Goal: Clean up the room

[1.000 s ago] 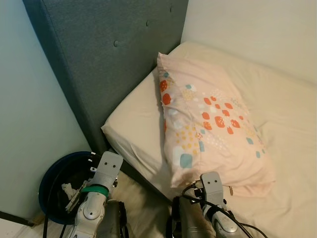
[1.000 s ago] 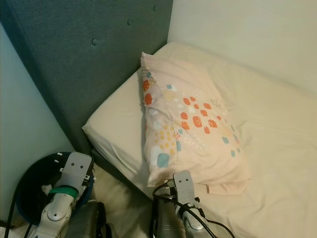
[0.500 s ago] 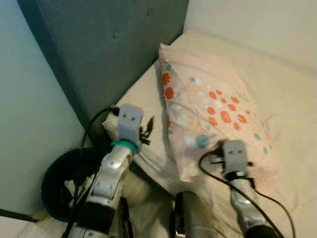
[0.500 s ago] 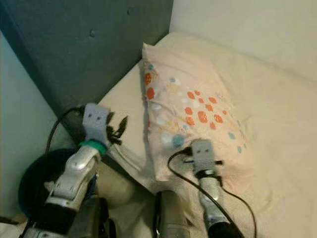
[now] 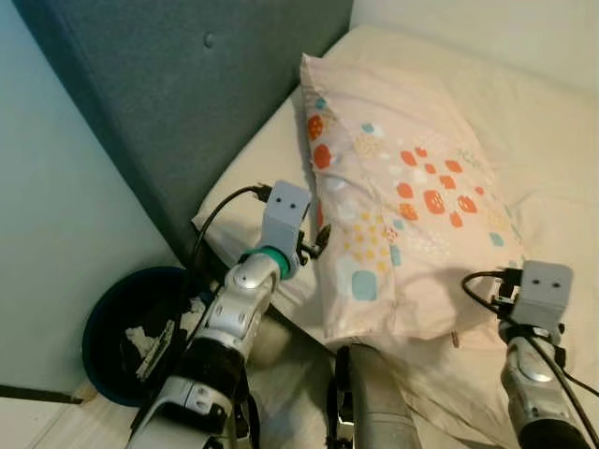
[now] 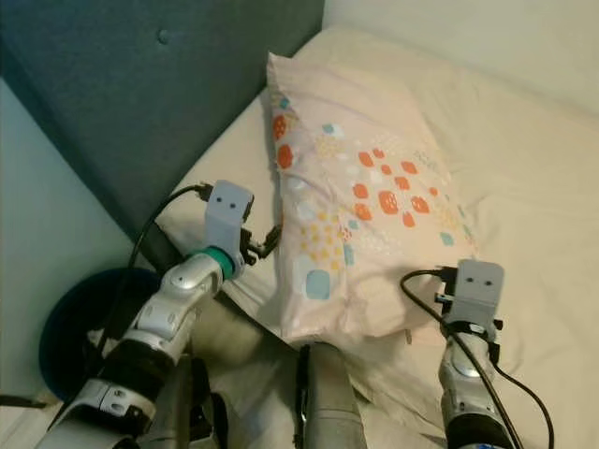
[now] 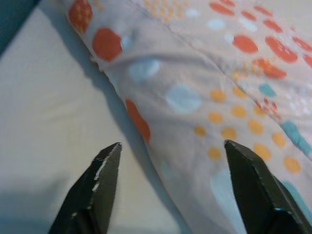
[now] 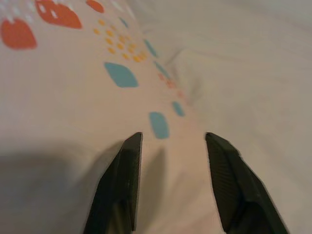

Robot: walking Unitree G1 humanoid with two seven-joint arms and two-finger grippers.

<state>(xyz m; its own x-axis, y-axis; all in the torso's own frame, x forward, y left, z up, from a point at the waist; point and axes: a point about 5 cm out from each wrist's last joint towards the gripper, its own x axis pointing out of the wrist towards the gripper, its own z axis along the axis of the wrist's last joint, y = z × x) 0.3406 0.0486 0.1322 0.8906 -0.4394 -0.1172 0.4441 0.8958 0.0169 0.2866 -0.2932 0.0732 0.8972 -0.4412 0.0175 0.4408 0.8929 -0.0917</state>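
Note:
A pale pink pillow [image 5: 402,196] with orange, teal and yellow spots lies slanted on the cream bed [image 5: 533,131], its top end near the headboard. My left gripper [image 5: 318,245] is at the pillow's left long edge, low over the sheet. It is open, and in the left wrist view its fingers [image 7: 97,185] straddle that edge of the pillow [image 7: 204,73]. My right gripper [image 8: 173,136] is open over the pillow's near right corner, just above the fabric [image 8: 73,97]; its wrist [image 5: 543,290] hides the fingers from the head camera. Neither gripper holds anything.
A grey-blue padded headboard [image 5: 187,94] rises at the left of the bed. On the floor below it, against the pale wall [image 5: 47,234], stands a dark blue bin [image 5: 103,327] with scraps inside. The mattress edge [image 5: 220,234] lies between the bin and the pillow.
Both arms have come up from beside my body. The left gripper has reached the pillow's left edge, and the right one swung out to its near right corner. The camera shifted slightly.

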